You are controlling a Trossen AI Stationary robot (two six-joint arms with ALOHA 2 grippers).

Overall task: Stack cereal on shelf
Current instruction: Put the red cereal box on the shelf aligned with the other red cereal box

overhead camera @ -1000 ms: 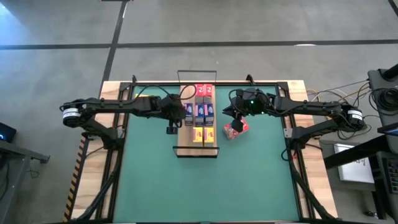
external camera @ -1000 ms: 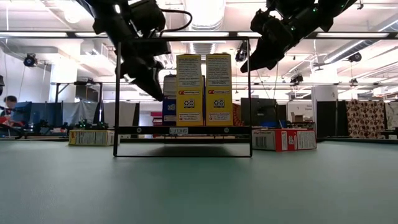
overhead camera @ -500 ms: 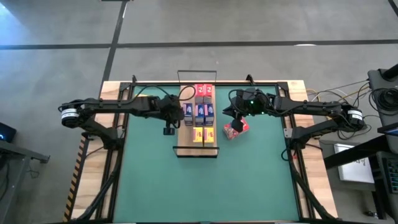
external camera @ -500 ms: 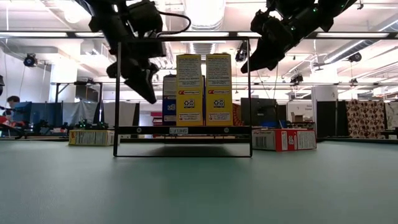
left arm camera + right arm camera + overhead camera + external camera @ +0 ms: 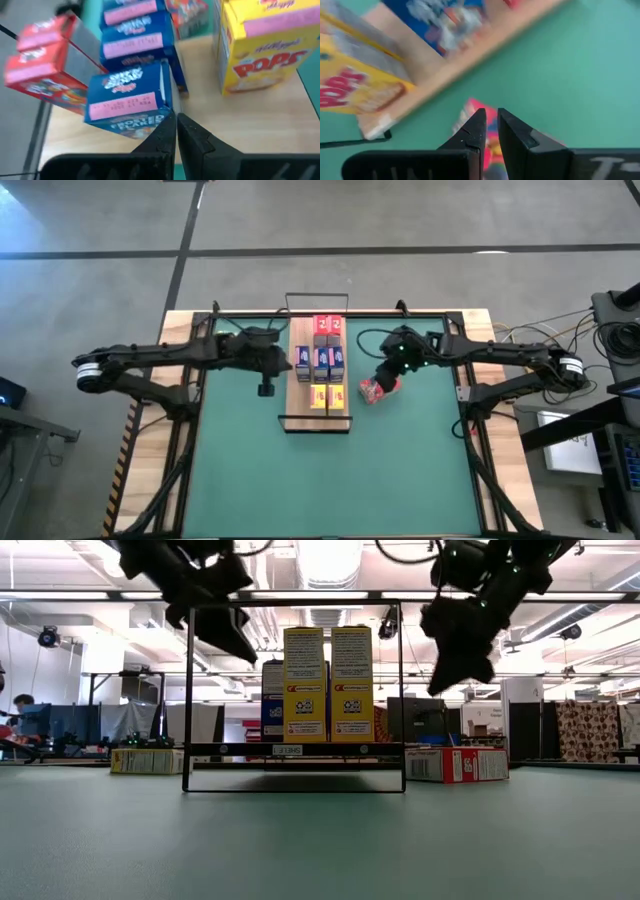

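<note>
From above, the shelf (image 5: 316, 385) carries red, blue and yellow boxes while one red box (image 5: 379, 388) lies on the green mat (image 5: 400, 460) at its 3 o'clock, under the empty, nearly closed right gripper (image 5: 385, 375); the wrist views show the left gripper (image 5: 176, 131) pinched shut, empty, beside a blue box (image 5: 129, 97), so stacking looks nearly complete.

I count one shelf (image 5: 315, 418). Red boxes (image 5: 321, 325), that's three: two at the shelf's back end and one lying on the mat (image 5: 378, 388). Blue boxes (image 5: 320, 360), I make it three, in the middle row. Yellow boxes (image 5: 304, 685), two standing at the front end, and a third yellowish one (image 5: 147, 760) lying flat off to the side in the low view. Nine boxes all told. Two arms: left arm (image 5: 170, 352), right arm (image 5: 490, 352).
</note>
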